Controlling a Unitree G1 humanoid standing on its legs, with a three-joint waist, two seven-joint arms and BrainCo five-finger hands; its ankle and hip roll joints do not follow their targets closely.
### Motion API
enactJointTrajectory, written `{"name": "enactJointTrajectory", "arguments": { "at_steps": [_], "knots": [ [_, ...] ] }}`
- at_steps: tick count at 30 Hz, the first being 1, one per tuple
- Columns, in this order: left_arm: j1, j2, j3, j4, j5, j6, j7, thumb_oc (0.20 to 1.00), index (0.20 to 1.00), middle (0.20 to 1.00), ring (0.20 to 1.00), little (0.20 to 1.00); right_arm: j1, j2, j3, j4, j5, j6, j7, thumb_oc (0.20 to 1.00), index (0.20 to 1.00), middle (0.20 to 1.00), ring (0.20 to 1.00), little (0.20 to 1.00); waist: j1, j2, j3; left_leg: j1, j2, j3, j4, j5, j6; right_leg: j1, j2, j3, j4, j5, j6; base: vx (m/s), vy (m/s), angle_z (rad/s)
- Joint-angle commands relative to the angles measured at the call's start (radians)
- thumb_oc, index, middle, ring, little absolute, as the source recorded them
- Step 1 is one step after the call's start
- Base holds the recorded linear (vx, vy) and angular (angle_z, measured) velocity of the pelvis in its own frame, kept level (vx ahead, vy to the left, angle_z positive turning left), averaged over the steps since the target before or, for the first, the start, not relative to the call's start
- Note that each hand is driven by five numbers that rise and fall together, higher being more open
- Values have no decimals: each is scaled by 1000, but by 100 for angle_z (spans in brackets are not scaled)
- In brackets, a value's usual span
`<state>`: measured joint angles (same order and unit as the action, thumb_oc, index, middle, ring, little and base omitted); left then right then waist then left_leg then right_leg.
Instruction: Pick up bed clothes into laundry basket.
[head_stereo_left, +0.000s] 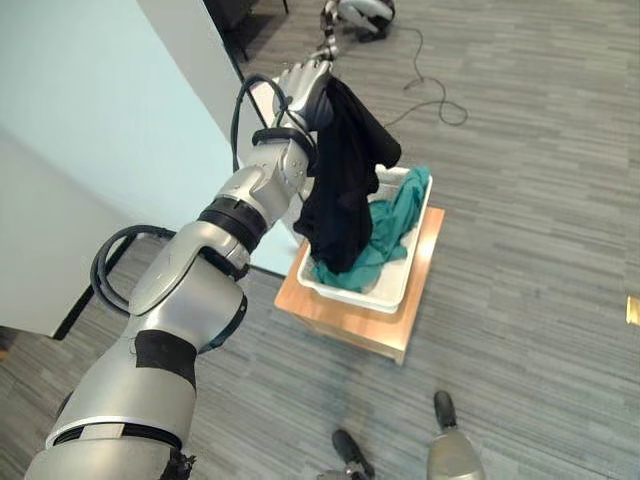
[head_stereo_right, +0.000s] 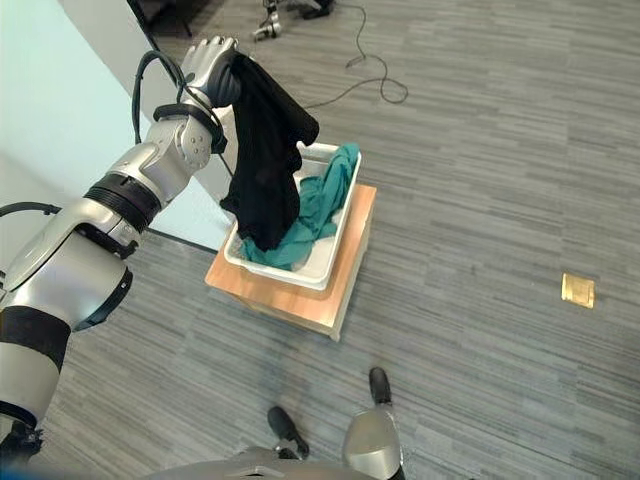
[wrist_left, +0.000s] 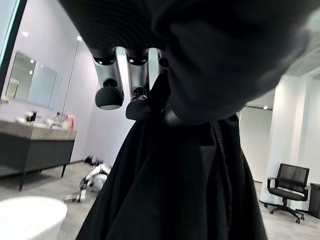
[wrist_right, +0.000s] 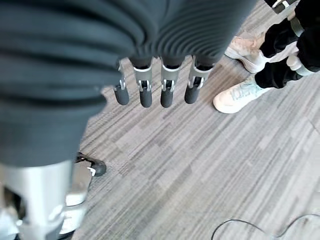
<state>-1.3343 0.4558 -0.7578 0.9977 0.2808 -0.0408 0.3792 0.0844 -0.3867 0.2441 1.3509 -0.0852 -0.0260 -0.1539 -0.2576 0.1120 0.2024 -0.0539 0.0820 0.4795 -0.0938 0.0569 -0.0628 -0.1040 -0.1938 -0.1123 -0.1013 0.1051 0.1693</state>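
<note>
In the upper middle of the frame I see my left robot hand (head_stereo_left: 305, 85) raised, its fingers curled round a black garment (head_stereo_left: 343, 180). The garment hangs down from the hand, and its lower end reaches into the white laundry basket (head_stereo_left: 400, 285), over a green cloth (head_stereo_left: 393, 228) that lies inside. The basket stands on a low wooden table (head_stereo_left: 345, 322) on the grey floor (head_stereo_left: 530, 250). My right robot hand (wrist_right: 155, 90) hangs over the floor with straight fingers, holding nothing, near a person's pale shoes (wrist_right: 240, 92).
</note>
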Motion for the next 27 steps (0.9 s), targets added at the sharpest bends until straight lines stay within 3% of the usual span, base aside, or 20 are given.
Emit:
{"name": "enactJointTrajectory", "arguments": {
  "at_steps": [1,7,13,14,15,23,26,27],
  "knots": [
    [-105,29,112,118,28,5,45,200,200,200,200,200,-27,-22,36,45,-27,13,-25,1000,1000,1000,1000,1000,-22,-33,25,17,67,-57,7,-6,-66,-22,-54,-41,14,24,65,-71,-25,-4],
    [-29,-122,116,164,100,42,44,200,200,200,200,200,-84,10,54,33,7,17,-55,1000,1000,1000,1000,1000,-7,-74,66,-54,76,-65,7,15,-67,-90,-49,-47,14,42,68,-64,-17,-2],
    [-27,-151,101,198,148,60,52,200,200,200,200,200,-38,39,50,33,26,4,-65,1000,1000,1000,1000,1000,-5,-111,79,-98,92,-65,7,27,-71,-135,-44,-54,14,52,69,-19,-13,0],
    [-21,-153,100,204,160,63,53,442,442,442,442,442,-32,46,51,37,29,2,-66,1000,1000,1000,1000,1000,-4,-117,83,-108,96,-66,7,30,-72,-144,-44,-56,14,55,71,-48,-30,-1],
    [-12,-153,94,211,176,66,54,1000,1000,1000,1000,1000,-22,52,51,38,31,-1,-63,1000,1000,1000,1000,1000,-2,-126,87,-117,99,-66,7,31,-74,-154,-45,-57,14,58,72,-36,-19,0],
    [22,-180,106,200,172,67,73,1000,1000,1000,1000,1000,-47,54,44,31,63,-4,-69,1000,1000,1000,1000,1000,9,-126,79,-94,100,-69,7,23,-76,-128,-48,-66,14,49,70,9,-1,2],
    [43,-203,154,146,50,27,75,1000,1000,1000,1000,1000,-82,25,41,-1,62,-3,-89,1000,1000,1000,1000,1000,16,-116,54,-62,95,-78,7,14,-74,-91,-47,-68,14,37,66,48,-11,9],
    [86,-240,201,103,-103,-16,62,1000,1000,1000,1000,1000,-106,3,50,-18,39,8,-107,1000,1000,1000,1000,1000,23,-111,36,-41,92,-83,7,8,-73,-66,-46,-72,14,32,65,55,-10,7]
  ]
}}
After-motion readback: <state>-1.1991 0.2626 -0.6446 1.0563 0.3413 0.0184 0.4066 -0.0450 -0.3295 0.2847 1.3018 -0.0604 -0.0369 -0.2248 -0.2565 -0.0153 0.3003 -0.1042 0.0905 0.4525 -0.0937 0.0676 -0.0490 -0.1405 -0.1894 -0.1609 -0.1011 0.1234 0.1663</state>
